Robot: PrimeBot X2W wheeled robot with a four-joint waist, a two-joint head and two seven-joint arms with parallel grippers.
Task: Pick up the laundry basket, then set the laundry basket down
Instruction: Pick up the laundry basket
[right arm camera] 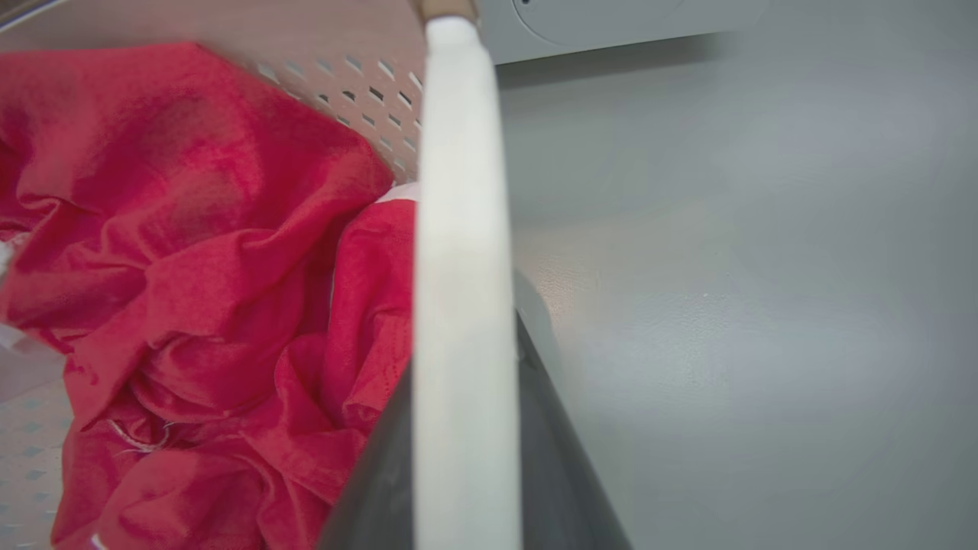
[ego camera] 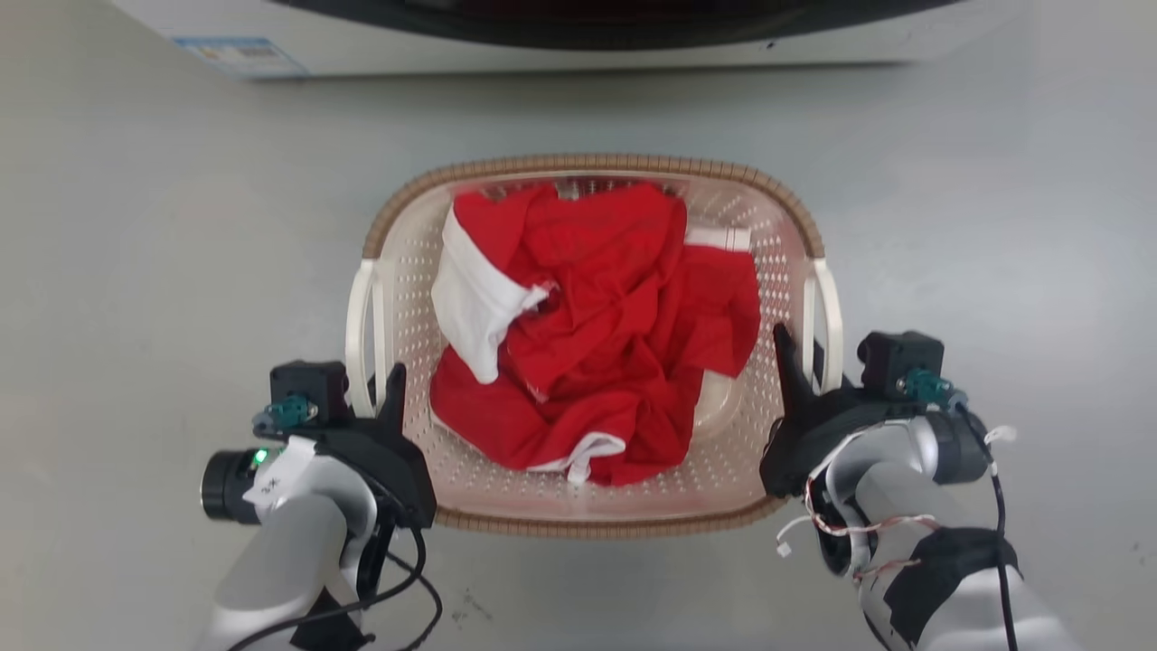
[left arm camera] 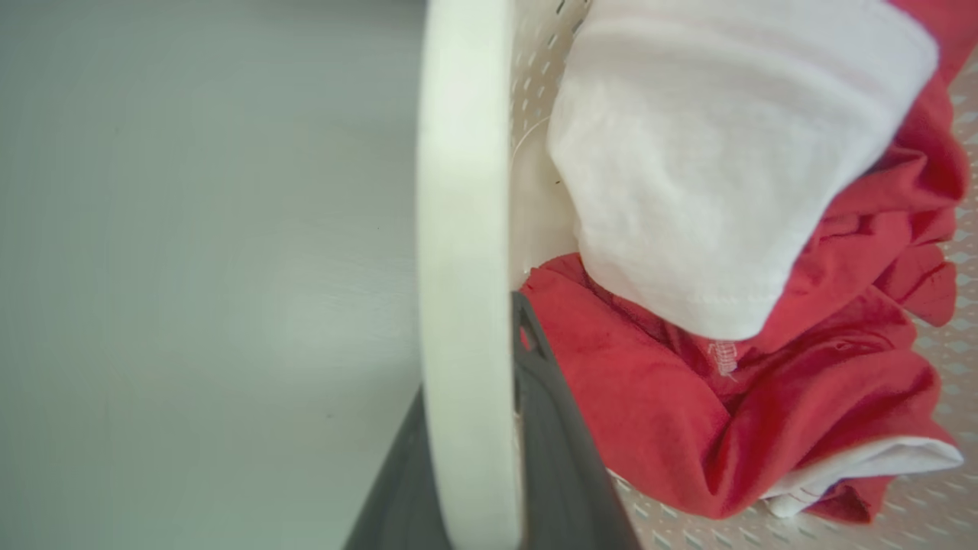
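The laundry basket sits on the grey floor straight ahead of the robot, centred between the two arms. Its wider span appears to run left to right, and its white side handles run near to far. The lift turns on one relation, and it looks set: each handle passes between the fingers of the gripper on its side. The left gripper is at the near end of the left handle and the right gripper at the near end of the right handle, so neither arm is closer than the other. In the left wrist view the pale handle bar rises between the two dark fingers, which lie against it on both sides. The right wrist view shows the same with its bar, so both claws read as clenched on the handles. I cannot tell whether the base has left the floor. The basket holds a crumpled red garment with a white cloth folded over its left part, heaped loosely in the middle and below the rim. Beyond the far rim, well apart, runs the front of the washing machine. With both grips near the close ends, the far side may dip on lifting.
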